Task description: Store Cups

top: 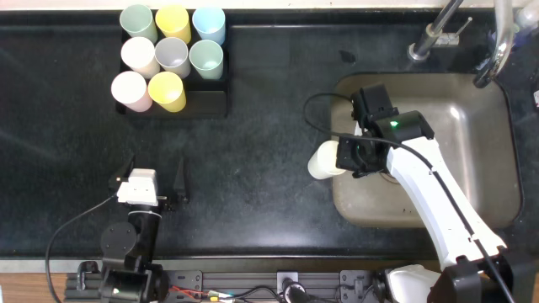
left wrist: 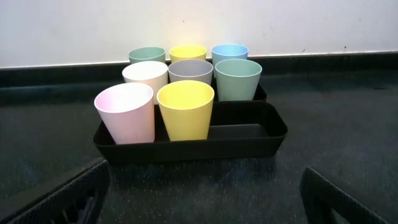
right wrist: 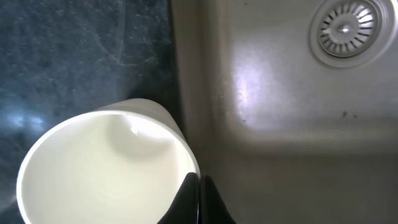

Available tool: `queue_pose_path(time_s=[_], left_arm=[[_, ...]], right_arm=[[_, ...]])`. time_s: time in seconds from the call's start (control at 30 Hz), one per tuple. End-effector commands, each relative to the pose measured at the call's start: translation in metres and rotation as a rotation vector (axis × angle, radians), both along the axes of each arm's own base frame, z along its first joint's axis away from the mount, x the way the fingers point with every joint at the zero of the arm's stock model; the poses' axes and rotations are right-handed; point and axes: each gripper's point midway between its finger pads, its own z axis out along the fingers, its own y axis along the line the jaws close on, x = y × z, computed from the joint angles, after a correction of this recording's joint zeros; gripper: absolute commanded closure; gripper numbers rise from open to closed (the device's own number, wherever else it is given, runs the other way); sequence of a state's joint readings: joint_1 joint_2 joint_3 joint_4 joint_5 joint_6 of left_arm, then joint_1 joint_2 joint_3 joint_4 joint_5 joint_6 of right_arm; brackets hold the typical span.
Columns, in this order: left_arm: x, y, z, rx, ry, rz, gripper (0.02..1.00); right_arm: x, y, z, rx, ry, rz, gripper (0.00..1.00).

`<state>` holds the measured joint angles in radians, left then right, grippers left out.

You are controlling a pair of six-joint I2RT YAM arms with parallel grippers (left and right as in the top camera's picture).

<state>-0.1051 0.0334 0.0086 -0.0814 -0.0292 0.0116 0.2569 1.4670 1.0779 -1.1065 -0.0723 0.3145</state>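
The right hand (top: 344,156) pinches the rim of a cream cup (top: 323,160) at the left edge of the sink (top: 472,109), centre-right of the top view. The carry should go best level across the counter (top: 253,168) to the black tray (top: 209,99) at upper left, lowering upright into its one bare slot. Eight cups (top: 172,52) stand there, nine in all. The left hand (top: 154,174) rests spread at lower left.

Setting: kitchen worktop. Evidence: rectangular stainless-steel sink (top: 476,109) sunk into dark speckled countertop (top: 253,160); round metal drain strainer (right wrist: 346,28); chrome tap (top: 431,32) at the sink's back edge; plain white wall (left wrist: 186,25) behind; black plastic tray (left wrist: 249,134) holding pastel plastic cups (left wrist: 185,111).
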Motion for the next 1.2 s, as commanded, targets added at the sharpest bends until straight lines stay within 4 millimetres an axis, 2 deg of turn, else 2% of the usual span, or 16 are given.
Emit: queue_pose_path(time_s=[0.03, 0.27, 0.5, 0.7, 0.97, 1.07, 1.2], left_arm=[[0.0, -0.002, -0.001, 0.021, 0.004, -0.014, 0.02], [0.0, -0.002, -0.001, 0.022, 0.004, -0.014, 0.018], [0.0, -0.002, -0.001, 0.021, 0.004, -0.014, 0.02], [0.0, -0.002, -0.001, 0.021, 0.004, -0.014, 0.018], [0.0, -0.002, -0.001, 0.021, 0.004, -0.014, 0.018], [0.0, -0.002, -0.001, 0.022, 0.004, -0.014, 0.018], [0.0, -0.002, -0.001, 0.022, 0.004, -0.014, 0.018]], right_arm=[[0.009, 0.026, 0.029, 0.118, -0.044, 0.026, 0.958], [0.032, 0.043, 0.09, 0.148, -0.165, 0.034, 0.958], [0.045, 0.059, 0.131, 0.143, -0.277, 0.035, 0.956], [0.063, 0.101, 0.161, 0.065, -0.319, 0.133, 0.956], [0.099, 0.145, 0.179, -0.009, -0.313, 0.2, 0.956], [0.11, 0.162, 0.176, -0.004, -0.312, 0.211, 0.956], [0.119, 0.185, 0.162, -0.003, -0.305, 0.246, 0.958]])
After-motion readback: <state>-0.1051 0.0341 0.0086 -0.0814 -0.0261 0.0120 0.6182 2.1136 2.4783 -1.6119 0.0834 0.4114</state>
